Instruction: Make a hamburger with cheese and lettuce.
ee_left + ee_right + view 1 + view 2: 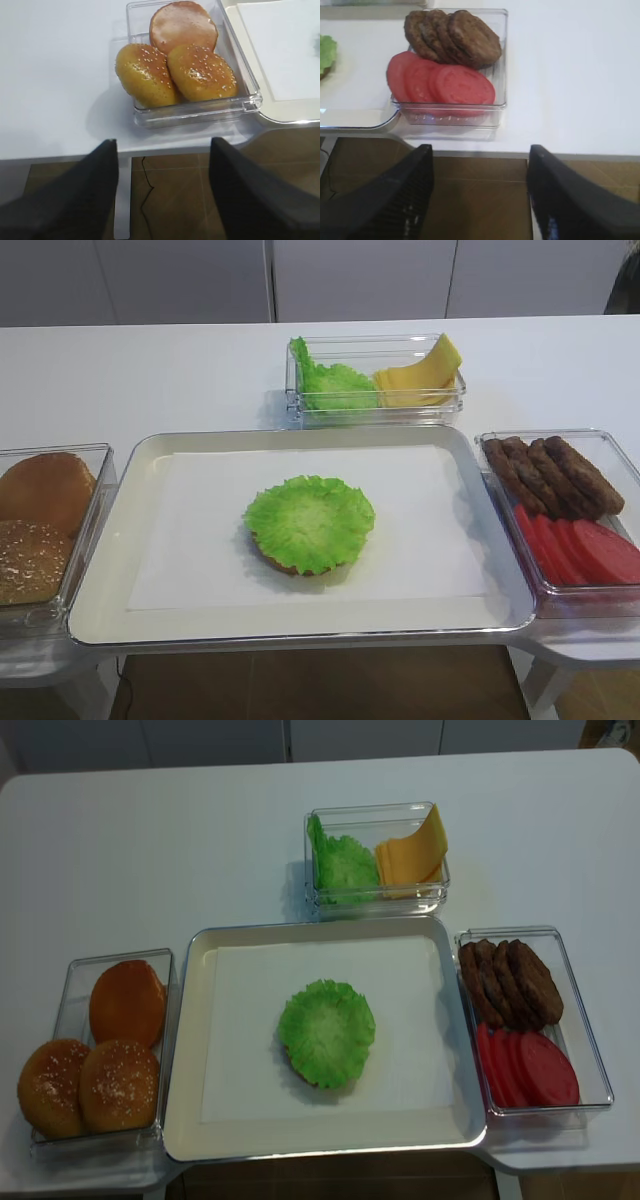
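At the surface's point(150, 850) left front edge a clear bin point(70, 990) holds two sesame bun tops point(85, 1085) and one smooth bun point(127, 1002) behind them. The left tool point(162, 195) hangs off that front edge, over the floor, just before this bin, its dark fingers point(80, 200) spread wide with nothing between them. At the middle of the front edge sits a cream tray point(185, 1050) lined with white paper point(250, 1020); on the paper's middle lies the hamburger point(285, 565) base, only a brown sliver of its front rim showing, since the lettuce point(326, 1032) leaf lies spread over it, frilled edges overhanging. Behind the tray, toward the surface's far edge, a clear box point(375, 815) holds more lettuce leaves point(343, 865) on its left and the cheese point(412, 855) slices leaning on its right. At the right front edge another clear bin point(590, 1050) carries dark patties point(510, 980) at the back and red tomato slices point(528, 1070) in front. The right tool point(480, 195) hangs off the front edge before this bin, fingers point(570, 200) wide apart and empty.
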Robot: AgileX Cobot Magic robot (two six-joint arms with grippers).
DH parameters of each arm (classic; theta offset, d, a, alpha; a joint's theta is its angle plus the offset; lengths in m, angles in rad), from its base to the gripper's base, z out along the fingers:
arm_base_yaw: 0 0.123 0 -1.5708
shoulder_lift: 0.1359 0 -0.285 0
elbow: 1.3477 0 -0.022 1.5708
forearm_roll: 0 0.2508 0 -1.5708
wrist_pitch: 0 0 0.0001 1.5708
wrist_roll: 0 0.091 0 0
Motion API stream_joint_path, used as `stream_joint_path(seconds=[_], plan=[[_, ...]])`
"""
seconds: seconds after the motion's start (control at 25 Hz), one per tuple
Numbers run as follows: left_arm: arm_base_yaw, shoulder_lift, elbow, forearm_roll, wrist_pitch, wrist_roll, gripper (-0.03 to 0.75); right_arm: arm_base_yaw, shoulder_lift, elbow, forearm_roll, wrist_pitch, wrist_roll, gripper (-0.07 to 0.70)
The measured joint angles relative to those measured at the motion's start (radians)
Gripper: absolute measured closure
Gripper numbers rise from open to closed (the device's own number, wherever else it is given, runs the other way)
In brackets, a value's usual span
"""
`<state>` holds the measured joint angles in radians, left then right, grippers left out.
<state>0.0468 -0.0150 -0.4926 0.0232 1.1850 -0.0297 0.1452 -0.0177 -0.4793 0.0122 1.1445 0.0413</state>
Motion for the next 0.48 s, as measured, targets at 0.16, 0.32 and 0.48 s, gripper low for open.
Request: stream_joint_path(seconds=[0.16,0.32,0.48], plan=[[0.0,0.0,0.0,0.0,0.0,0.0,0.283,-0.075,0.0,0.0,0.0,0.0,0.0,0.166],[0.0,0.0,0.0,0.0,0.0,0.0,0.283,-0.091,0.0,0.0,0.0,0.0,0.0,0.166],[0.0,0.0,0.0,0.0,0.0,0.0,0.283,-0.091,0.0,0.0,0.0,0.0,0.0,0.166]])
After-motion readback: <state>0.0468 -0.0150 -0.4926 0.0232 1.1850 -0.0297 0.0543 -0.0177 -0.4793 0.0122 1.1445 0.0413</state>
